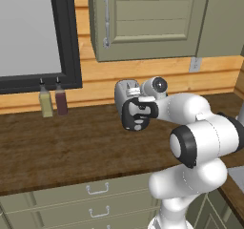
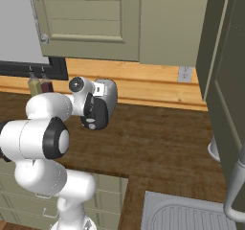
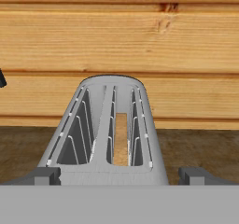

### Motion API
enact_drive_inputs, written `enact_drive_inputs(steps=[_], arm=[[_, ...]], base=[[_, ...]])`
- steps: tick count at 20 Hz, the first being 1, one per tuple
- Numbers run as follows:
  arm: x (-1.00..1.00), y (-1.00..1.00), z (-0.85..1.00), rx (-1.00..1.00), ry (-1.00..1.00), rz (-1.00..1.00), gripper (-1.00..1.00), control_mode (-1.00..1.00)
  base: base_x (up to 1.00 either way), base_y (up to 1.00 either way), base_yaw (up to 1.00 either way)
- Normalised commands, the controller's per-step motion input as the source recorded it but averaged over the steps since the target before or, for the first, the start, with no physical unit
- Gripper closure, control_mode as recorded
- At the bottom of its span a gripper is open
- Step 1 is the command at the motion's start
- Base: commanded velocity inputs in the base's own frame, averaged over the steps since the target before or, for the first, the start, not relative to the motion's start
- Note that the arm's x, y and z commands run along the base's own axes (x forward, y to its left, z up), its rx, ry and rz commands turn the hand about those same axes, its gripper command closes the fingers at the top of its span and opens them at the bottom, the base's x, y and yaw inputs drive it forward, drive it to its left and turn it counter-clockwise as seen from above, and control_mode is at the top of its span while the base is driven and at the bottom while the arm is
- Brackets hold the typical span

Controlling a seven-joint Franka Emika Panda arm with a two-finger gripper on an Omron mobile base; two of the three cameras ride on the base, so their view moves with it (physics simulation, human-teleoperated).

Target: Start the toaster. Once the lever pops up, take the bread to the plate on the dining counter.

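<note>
Only from the hand, bread [image 3: 121,139] sits inside toaster [image 3: 109,125].

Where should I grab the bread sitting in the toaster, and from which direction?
Grip the bread by its top edge, coming straight down into the right slot of the toaster. The slice stands upright, sunk between the slot guides, so only that edge is reachable. The end effector looks open.

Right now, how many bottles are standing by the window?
2: a yellowish bottle and a dark red bottle, side by side against the wall under the window frame.
</note>
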Motion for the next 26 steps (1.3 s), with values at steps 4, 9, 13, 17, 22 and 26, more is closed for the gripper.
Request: enact_drive_inputs(steps=[4, 9, 13, 17, 22, 26], arm=[[0.0, 0.0, 0.0, 0.0, 0.0, 0.0, -1.0, -1.0], [0.0, 0.0, 0.0, 0.0, 0.0, 0.0, -1.0, -1.0], [0.0, 0.0, 0.0, 0.0, 0.0, 0.0, -1.0, -1.0], [0.0, 0.0, 0.0, 0.0, 0.0, 0.0, -1.0, -1.0], [0.0, 0.0, 0.0, 0.0, 0.0, 0.0, -1.0, -1.0], [0.0, 0.0, 0.0, 0.0, 0.0, 0.0, -1.0, -1.0]], base=[[0.0, 0.0, 0.0], [0.0, 0.0, 0.0], [0.0, 0.0, 0.0], [0.0, 0.0, 0.0], [0.0, 0.0, 0.0], [0.0, 0.0, 0.0]])
